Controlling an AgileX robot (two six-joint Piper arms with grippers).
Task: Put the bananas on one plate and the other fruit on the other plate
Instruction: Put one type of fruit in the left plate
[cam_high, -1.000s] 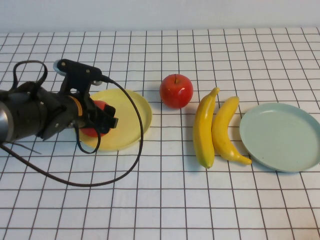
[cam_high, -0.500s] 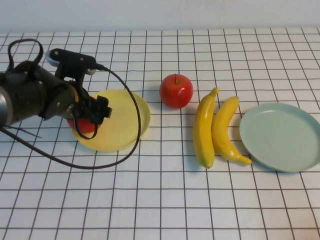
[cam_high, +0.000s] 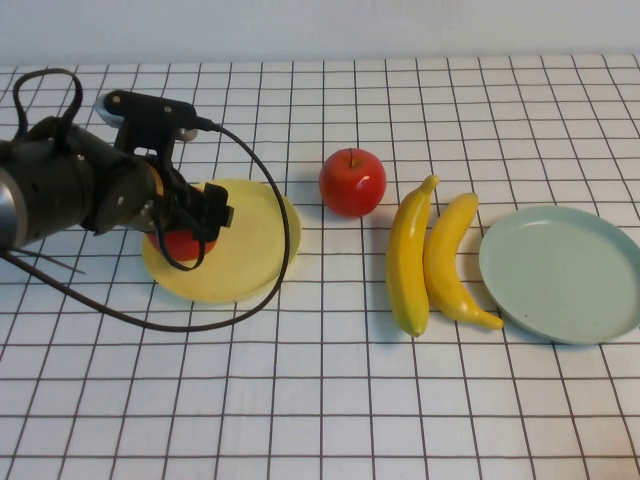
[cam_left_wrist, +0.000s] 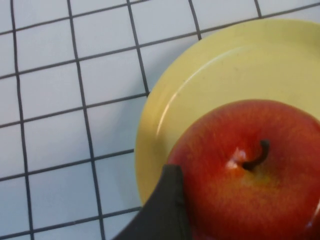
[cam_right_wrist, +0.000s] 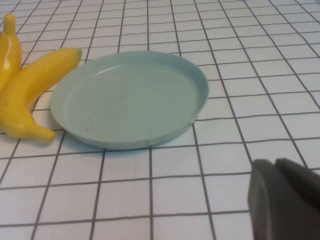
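Observation:
One red apple (cam_high: 180, 245) rests on the left part of the yellow plate (cam_high: 250, 255), and my left gripper (cam_high: 192, 232) stands open around it. In the left wrist view a dark finger (cam_left_wrist: 167, 205) lies along the side of the apple (cam_left_wrist: 250, 175), stem up, on the plate (cam_left_wrist: 225, 65). A second apple (cam_high: 352, 182) sits on the table right of that plate. Two bananas (cam_high: 408, 255) (cam_high: 450, 262) lie side by side left of the blue-green plate (cam_high: 560, 272). My right gripper (cam_right_wrist: 282, 200) is shut, low over the table near that plate (cam_right_wrist: 130, 100), out of the high view.
The left arm's black cable (cam_high: 255, 290) loops over the yellow plate's near rim and onto the table. White gridded tabletop runs in front of the plates and fruit.
The left gripper with the apple shifted left over the plate, then settled a little right. The yellow plate slid slightly left. Its jaws have widened. The right gripper, bananas and second apple stayed put.

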